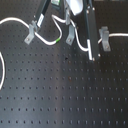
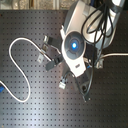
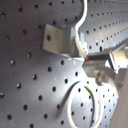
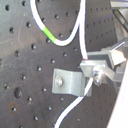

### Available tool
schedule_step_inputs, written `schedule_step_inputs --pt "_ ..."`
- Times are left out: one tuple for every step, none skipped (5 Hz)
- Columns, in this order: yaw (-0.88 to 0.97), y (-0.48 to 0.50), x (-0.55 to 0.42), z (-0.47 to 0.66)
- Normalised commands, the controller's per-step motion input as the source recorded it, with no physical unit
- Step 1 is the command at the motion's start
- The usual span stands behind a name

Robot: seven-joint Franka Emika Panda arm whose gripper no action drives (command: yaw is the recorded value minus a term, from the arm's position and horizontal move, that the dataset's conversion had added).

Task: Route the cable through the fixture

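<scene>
The white cable [image 1: 15, 21] runs from the first exterior view's left past three metal fixture brackets on the black breadboard. Its green band [image 1: 59, 40] lies between the left bracket [image 1: 32, 32] and the middle bracket [image 1: 70, 34]. My gripper [image 1: 91, 55] points down right at the middle bracket, shut on the cable. In the second wrist view the fingers [image 4: 102, 70] pinch the cable [image 4: 80, 35] right beside a bracket [image 4: 70, 82], with the green band [image 4: 48, 34] nearby. The blue band [image 2: 2, 90] lies at the second exterior view's left edge.
The perforated breadboard [image 1: 60, 95] spreads wide toward the front in the first exterior view. A big slack loop of cable [image 2: 16, 47] lies on the second exterior view's left. The arm's body [image 2: 74, 45] hides much of the brackets there.
</scene>
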Motion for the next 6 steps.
schedule_step_inputs --pt "-0.15 0.034 -0.059 0.28" --pt "-0.10 -0.054 -0.236 0.31" --pt "0.00 -0.156 -0.364 0.20" --pt "0.00 -0.170 -0.386 0.21" --pt "0.00 -0.203 -0.362 0.18" --pt "0.01 -0.188 -0.339 0.15"
